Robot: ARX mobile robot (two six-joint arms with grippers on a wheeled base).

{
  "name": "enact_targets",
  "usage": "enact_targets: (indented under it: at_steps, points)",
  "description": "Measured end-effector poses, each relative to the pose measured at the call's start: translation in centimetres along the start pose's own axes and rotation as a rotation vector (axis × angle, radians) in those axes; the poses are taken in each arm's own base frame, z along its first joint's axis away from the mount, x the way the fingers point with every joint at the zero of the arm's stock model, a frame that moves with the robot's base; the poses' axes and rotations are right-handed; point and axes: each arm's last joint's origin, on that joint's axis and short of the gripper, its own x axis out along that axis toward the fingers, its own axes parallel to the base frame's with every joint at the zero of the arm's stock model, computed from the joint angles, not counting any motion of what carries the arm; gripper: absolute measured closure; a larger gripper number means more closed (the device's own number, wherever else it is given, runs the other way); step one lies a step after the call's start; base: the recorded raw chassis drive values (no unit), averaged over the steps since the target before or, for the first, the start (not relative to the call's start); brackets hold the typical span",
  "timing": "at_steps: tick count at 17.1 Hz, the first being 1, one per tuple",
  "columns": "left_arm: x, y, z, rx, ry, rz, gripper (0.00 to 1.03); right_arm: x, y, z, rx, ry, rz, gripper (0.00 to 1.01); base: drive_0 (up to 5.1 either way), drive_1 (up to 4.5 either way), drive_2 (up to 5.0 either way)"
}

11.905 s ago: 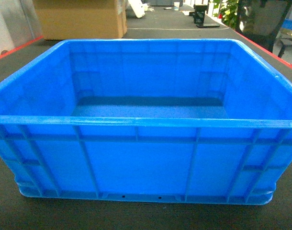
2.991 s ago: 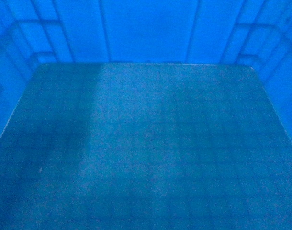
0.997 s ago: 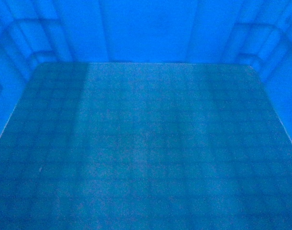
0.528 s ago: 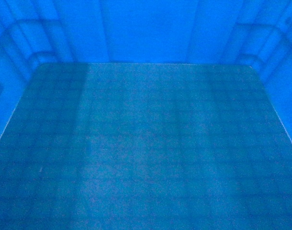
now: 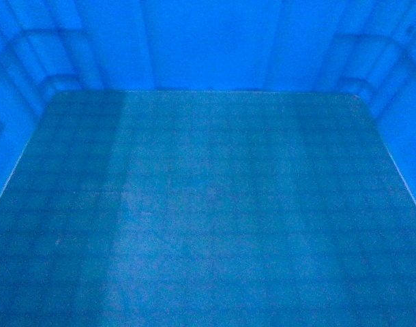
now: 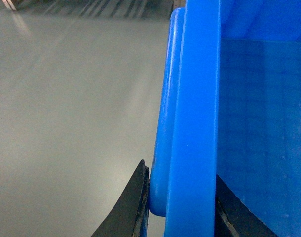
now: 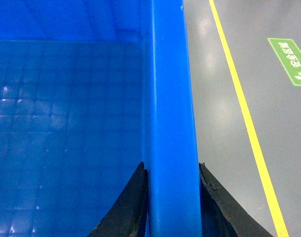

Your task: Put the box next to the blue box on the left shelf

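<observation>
The box (image 5: 208, 204), a bright blue open-top crate, fills the whole head view: I see only its gridded floor and ribbed far wall. In the left wrist view my left gripper (image 6: 181, 173) is shut on the box's left wall rim (image 6: 192, 123), one black finger outside and one inside. In the right wrist view my right gripper (image 7: 171, 168) is shut the same way on the right wall rim (image 7: 168, 89). The box hangs above the floor between both grippers. The blue box on the left shelf is out of view.
Smooth grey floor (image 6: 66, 108) lies below the box on the left side. On the right, a yellow line (image 7: 239, 98) runs along the floor, with a green floor sign (image 7: 291, 59) beyond it.
Long ago the box stood on a dark table, seen from outside; now its inside fills the head view. Over the last second only the light patch on its floor shifted slightly.
</observation>
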Motion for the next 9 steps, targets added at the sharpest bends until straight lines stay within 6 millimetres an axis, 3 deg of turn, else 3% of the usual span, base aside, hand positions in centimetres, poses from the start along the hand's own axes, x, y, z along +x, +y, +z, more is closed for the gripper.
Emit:
enact_targets:
  at_steps: [9]
  points:
    - [-0.01, -0.01, -0.01, 0.000, 0.001, -0.002, 0.83, 0.01, 0.00, 0.00, 0.000, 0.000, 0.000, 0.79, 0.0, 3.82, -3.9]
